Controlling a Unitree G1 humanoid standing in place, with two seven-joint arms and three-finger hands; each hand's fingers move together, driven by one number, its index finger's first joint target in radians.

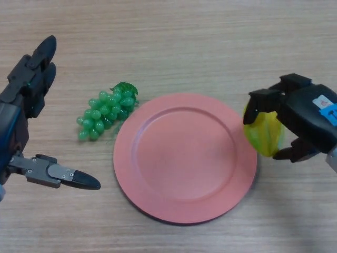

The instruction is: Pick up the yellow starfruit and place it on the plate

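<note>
- The yellow starfruit (267, 138) hung just off the right rim of the plate (185, 203), toward the desk's right edge, and it had already left the wood
- The right hand (308, 117) had its fingers and thumb curled round the fruit, clamped on it from above and from the near side
- The plate, pink and round, lay bare near the middle of the desk (174, 42), its rim almost touching the fruit
- A bunch of green grapes (107, 110) lay just beside the plate's upper-left rim, well apart from the fruit
- The left hand (29, 89) hovered idle near the desk's left edge, fingers straight and spread, holding nothing
- The step in hand looked like the lift and carry; to do it well, the grip should be firm on the ridged fruit, the lift high enough to clear the raised rim, and the move short and leftward to the plate's flat centre before the fingers let go
</note>
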